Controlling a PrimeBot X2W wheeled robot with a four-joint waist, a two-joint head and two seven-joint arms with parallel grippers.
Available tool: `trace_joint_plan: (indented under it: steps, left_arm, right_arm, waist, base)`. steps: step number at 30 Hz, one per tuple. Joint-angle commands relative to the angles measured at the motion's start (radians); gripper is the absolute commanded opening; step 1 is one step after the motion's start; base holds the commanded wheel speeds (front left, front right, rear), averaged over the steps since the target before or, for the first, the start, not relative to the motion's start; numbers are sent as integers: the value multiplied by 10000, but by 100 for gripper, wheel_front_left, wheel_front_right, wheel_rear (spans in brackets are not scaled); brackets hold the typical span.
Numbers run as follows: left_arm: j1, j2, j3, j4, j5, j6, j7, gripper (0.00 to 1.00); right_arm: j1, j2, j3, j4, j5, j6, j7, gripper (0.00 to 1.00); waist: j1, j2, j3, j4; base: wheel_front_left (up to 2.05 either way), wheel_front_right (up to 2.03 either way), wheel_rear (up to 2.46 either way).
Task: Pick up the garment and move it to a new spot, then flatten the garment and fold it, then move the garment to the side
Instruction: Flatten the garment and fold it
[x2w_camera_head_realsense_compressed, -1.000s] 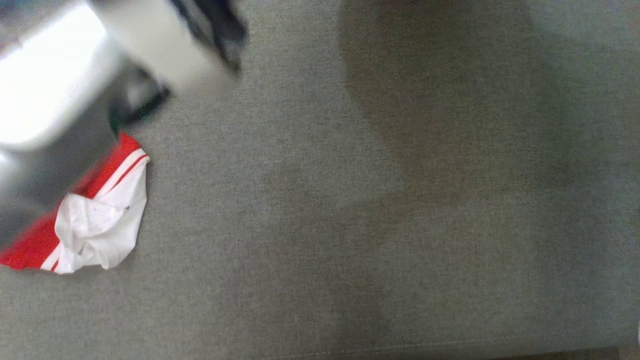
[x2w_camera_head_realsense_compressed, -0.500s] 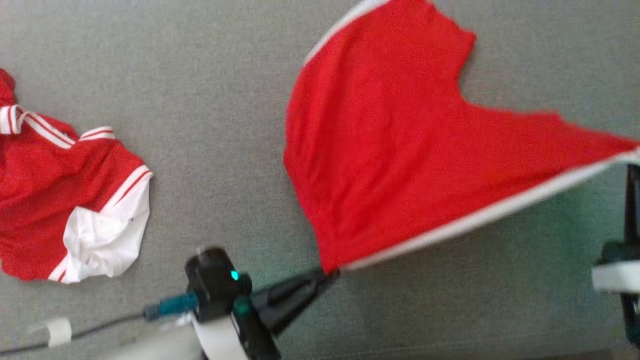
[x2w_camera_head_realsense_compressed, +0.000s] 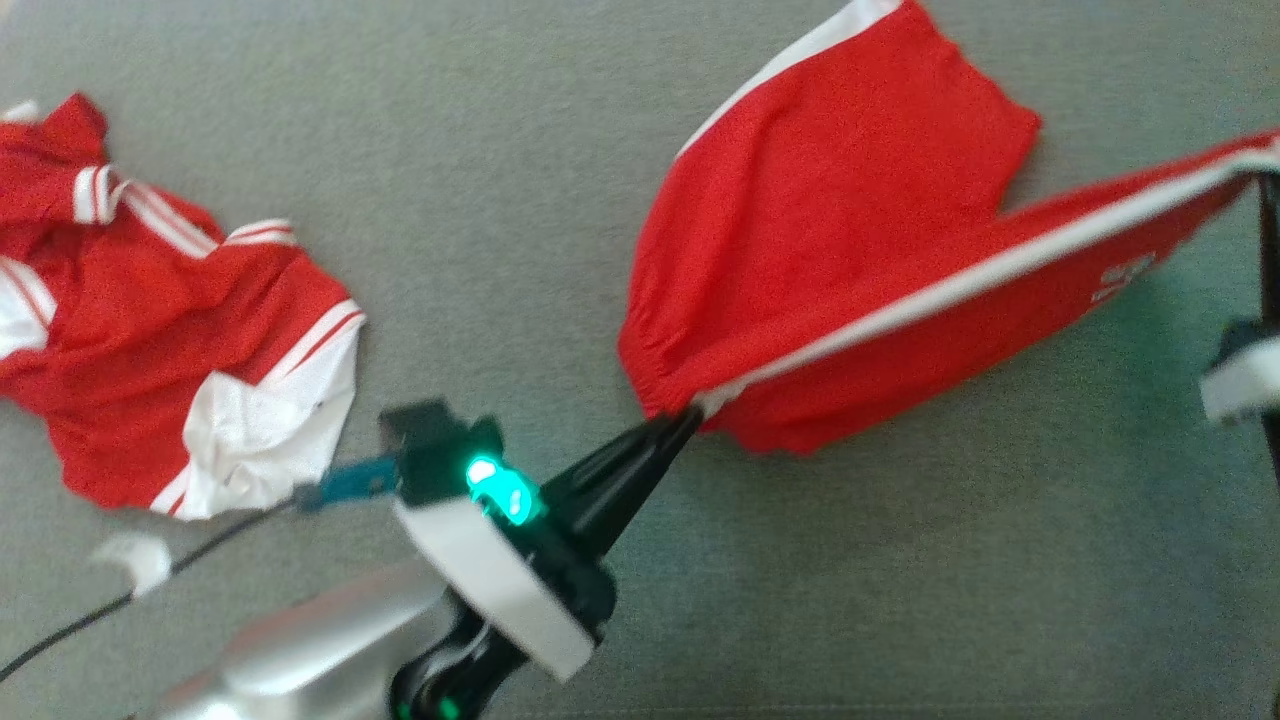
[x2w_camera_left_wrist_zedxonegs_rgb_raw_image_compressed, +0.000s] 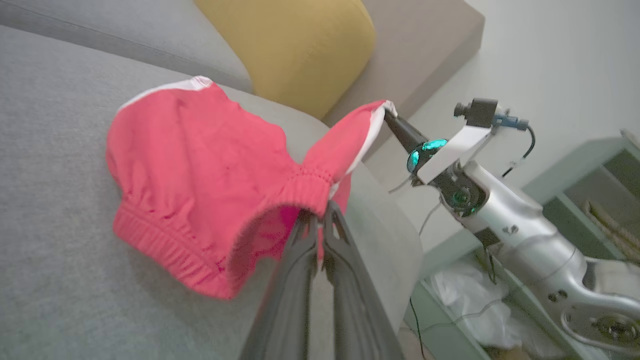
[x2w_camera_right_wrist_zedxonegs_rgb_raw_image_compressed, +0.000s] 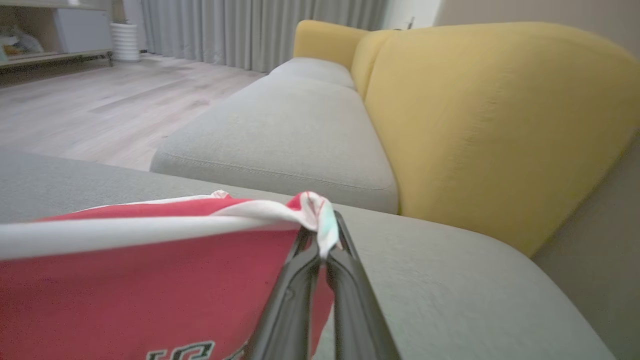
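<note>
Under left gripper (x2w_camera_head_realsense_compressed: 688, 418), ahead of right gripper (x2w_camera_right_wrist_zedxonegs_rgb_raw_image_compressed: 321, 239): grey sofa seat (x2w_camera_head_realsense_compressed: 480, 160). Beyond right fingertips, off to their right: yellow back cushion (x2w_camera_right_wrist_zedxonegs_rgb_raw_image_compressed: 500, 125). Between the two grippers: red shorts (x2w_camera_head_realsense_compressed: 850, 210), white-striped edge taut from tip to tip, loose cloth draped onto seat beyond. Well apart on left gripper's outer side: second red-and-white garment (x2w_camera_head_realsense_compressed: 150, 340), crumpled on seat. Left fingers pressed together, pinching elastic waistband. Right fingers pressed together, pinching white-trimmed corner.

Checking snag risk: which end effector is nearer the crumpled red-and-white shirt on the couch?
Left. The left end effector, clamped on the waistband of the red shorts, sits right of the shirt; the right end effector grips their far end, much farther away.
</note>
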Motion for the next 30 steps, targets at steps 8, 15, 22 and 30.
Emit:
trace_joint_plan:
  steps: [8,15,22,30]
  left_arm:
    - [-1599,-585,391,-120,-2575,-59,110,0]
    - [-1794,-354,300,-442,-3402,-60,40,0]
    - [-1842,-405,76,-34,-3572,-60,116,30]
    - [-936,-536,1272,1248,-1677,-60,-477,100]
  right_arm:
    - [-3556,-989,2275,3213,251,65,154,0]
    - [-5581,-1003,3656,5368,442,65,-98,0]
    - [-6511,-754,4524,6698,1207,65,-798,100]
    - [-6377,-1350,5403,7275,2717,65,-1025,100]
  waist:
    - [-1,0,855,877]
    - [-1,0,1238,1374]
    - [-1,0,1288,1660]
    - [-1,0,893,1857]
  base:
    - [0,0,0]
    - [0,0,0]
    - [0,0,0]
    - [0,0,0]
